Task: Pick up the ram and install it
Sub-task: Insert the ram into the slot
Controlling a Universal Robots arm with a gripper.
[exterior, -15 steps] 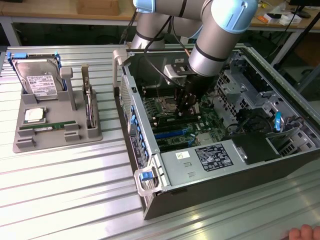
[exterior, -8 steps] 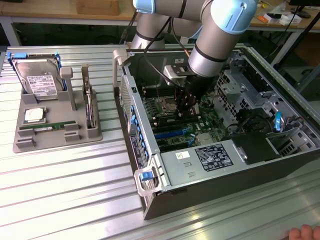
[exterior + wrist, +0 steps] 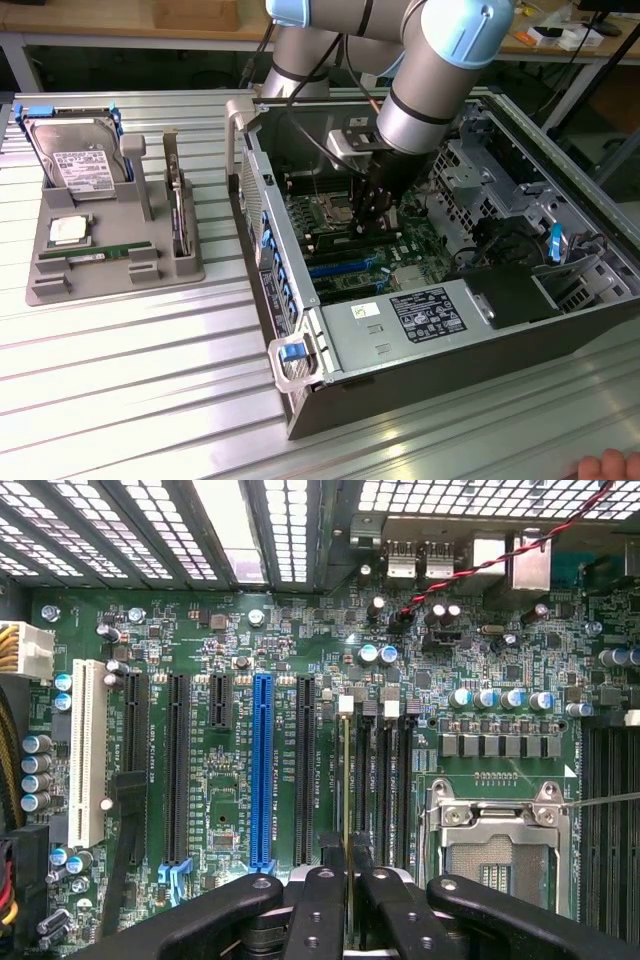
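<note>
One pincer (image 3: 347, 885) | nearly together, clamped on the ram (image 3: 346, 780) | ram edge-on over the motherboard (image 3: 240, 630)

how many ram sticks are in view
2. One ram lies in the grey tray, at the exterior view's left. The other ram is held edge-on between the fingers, at the motherboard's slots. Others may be hidden behind the arm.

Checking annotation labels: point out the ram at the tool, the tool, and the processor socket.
ram (image 3: 347, 780), wrist view, thin upper edge.
tool (image 3: 382, 218), exterior view, midway between its fingertips.
processor socket (image 3: 495, 860), wrist view, bare middle.
</note>
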